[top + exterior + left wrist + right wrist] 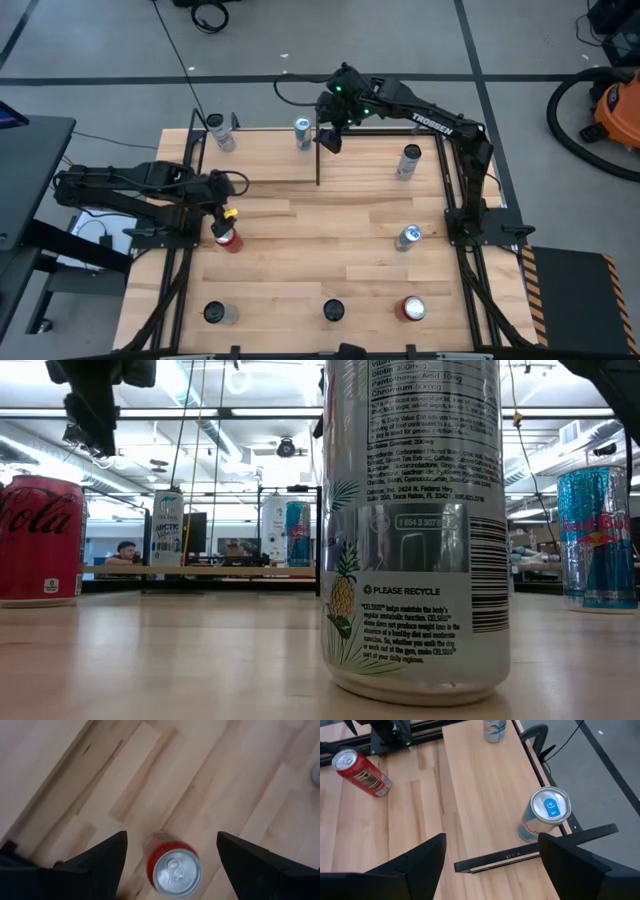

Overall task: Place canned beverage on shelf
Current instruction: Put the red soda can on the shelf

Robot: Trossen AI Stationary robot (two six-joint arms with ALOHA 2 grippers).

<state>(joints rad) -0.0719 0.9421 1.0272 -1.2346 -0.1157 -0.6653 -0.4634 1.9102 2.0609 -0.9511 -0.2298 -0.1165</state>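
My left gripper (170, 851) jaws wide over glossy red can (172, 866); right gripper (490, 851) wide above pale-wood shelf (480, 795), blue cylinder can (546, 815).

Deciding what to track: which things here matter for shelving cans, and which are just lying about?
Job: shelf; Coca-Cola can under the left gripper; Red Bull can on the shelf by the right gripper; white can also shelved; five more cans standing unshelved.
Lying about: vacuum cleaner and cable on the floor.
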